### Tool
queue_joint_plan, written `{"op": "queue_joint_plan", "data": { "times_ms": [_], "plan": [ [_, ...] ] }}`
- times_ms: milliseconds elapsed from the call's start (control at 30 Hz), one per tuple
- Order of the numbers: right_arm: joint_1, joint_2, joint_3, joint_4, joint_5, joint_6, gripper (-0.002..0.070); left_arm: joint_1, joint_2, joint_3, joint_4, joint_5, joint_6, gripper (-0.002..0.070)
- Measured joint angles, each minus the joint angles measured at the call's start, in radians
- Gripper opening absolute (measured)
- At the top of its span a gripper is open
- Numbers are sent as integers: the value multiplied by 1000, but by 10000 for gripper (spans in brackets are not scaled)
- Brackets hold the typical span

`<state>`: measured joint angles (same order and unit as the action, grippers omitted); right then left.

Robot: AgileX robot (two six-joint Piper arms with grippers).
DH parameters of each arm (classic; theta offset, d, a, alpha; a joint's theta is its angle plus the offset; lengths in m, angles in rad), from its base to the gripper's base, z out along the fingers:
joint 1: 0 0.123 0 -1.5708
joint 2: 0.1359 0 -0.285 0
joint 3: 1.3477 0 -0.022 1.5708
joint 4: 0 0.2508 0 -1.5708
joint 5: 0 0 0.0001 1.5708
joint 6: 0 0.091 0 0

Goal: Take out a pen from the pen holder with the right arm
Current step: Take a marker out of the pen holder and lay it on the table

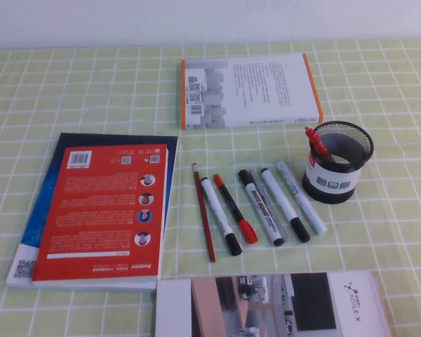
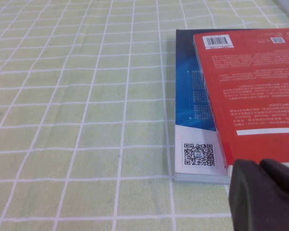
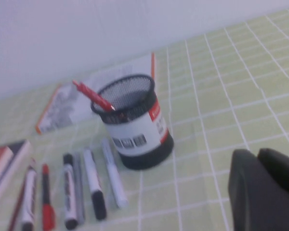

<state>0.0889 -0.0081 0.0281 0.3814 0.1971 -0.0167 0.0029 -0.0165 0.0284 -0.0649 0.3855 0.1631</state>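
Okay, nearest: a printed sheet lies flat at the table's near edge. The left claw is parked low over the near corner of a red book stacked on a blue book at the near left. Its fingers are together, holding nothing, and it is likely idle.

The right claw is above the cloth at the near right of the pen holder. It is well apart from it, pressed together and empty, so it must spread before any grasp.

Mid-table, a pencil and six markers lie side by side just left of the holder.

The black mesh holder stands upright. The red pen inside it leans on the left rim with its top poking out, probably the easiest grab spot.

Far side: a white book lies flat. A green checked cloth covers the table, with a plain white wall behind.
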Motion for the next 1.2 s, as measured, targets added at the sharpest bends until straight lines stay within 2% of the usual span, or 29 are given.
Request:
{"op": "queue_joint_plan", "data": {
  "times_ms": [167, 367, 633, 967, 1100, 1200],
  "plan": [
    [0, 0, 0, 180, -82, 0, -13, 0, 0, 0, 0, 0, 0, -5],
    [0, 0, 0, 259, -129, 0, -13, 0, 0, 0, 0, 0, 0, -5],
    [0, 39, -105, 289, 1, -5, -13, 0, 0, 0, 0, 0, 0, -5],
    [0, 465, -404, 287, 279, -205, -13, 0, 0, 0, 0, 0, 0, -5],
    [0, 625, -460, 327, 282, -328, -13, 0, 0, 0, 0, 0, 0, -5],
    [11, 717, -493, 309, 247, -358, -13, 0, 0, 0, 0, 0, 0, -5]
  ]
}}
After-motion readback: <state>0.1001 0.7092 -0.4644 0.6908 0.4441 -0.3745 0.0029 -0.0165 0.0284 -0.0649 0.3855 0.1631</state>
